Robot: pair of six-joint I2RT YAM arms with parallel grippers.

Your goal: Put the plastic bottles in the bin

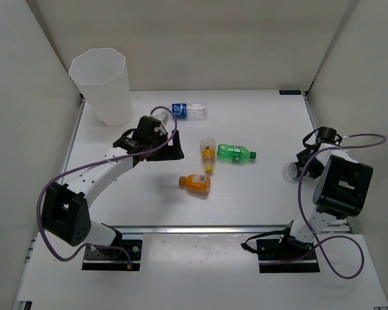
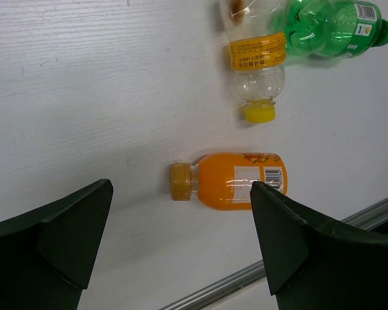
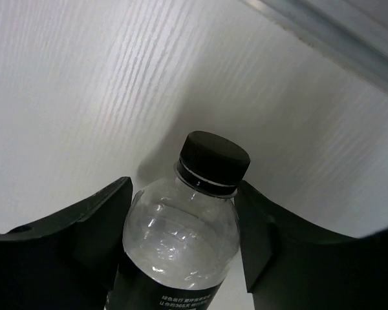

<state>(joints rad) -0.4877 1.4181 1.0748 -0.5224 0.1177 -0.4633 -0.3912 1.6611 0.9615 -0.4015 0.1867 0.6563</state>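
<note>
Right gripper [image 3: 183, 194]: clamped on a clear black-capped bottle [image 3: 181, 232], well apart from the bin [image 1: 98, 84], to its right. The hold is best kept firm on the body, and release made only once above the bin's rim. Orange-filled bottle [image 2: 236, 181]: lying on its side, framed between the fingers of the left gripper [image 2: 181, 192], which are spread wide with nothing held. Yellow-capped bottle [image 2: 255, 71] and green bottle [image 2: 323, 26]: touching, farther on. Blue-labelled bottle [image 1: 189, 110]: closest to the bin.
</note>
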